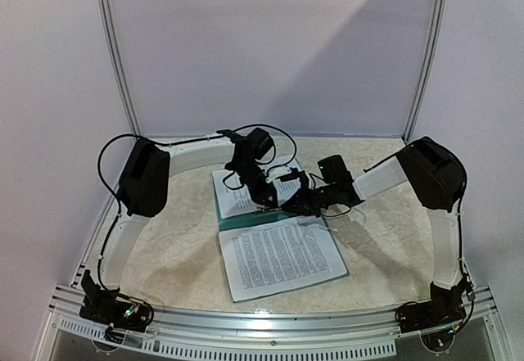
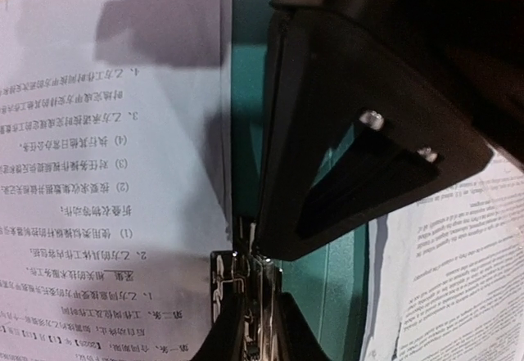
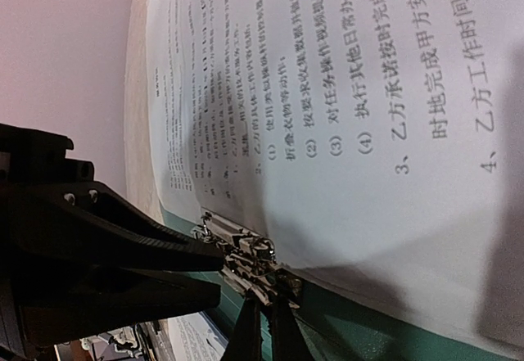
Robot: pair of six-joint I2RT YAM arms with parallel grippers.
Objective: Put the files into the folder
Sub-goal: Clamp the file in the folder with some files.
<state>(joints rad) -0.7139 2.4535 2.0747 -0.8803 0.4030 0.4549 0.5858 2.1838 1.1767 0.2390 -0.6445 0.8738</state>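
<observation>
The teal folder (image 1: 237, 218) lies open on the table with printed files on both halves: one sheet on the far half (image 1: 239, 191), one on the near half (image 1: 282, 256). Both grippers meet over the fold. My left gripper (image 2: 258, 300) is part open around the folder's silver metal clip (image 2: 246, 275), beside the edge of the far sheet (image 2: 106, 173). My right gripper (image 3: 266, 302) is shut, its tips against the same clip (image 3: 246, 254) from the other side. The far sheet's edge (image 3: 344, 115) reaches the clip. Whether that edge is under the clip is hidden.
The folder rests on a beige marbled tabletop (image 1: 385, 238) enclosed by white walls. An aluminium rail (image 1: 270, 324) runs along the near edge between the arm bases. Black cables (image 1: 274, 132) loop above the left wrist.
</observation>
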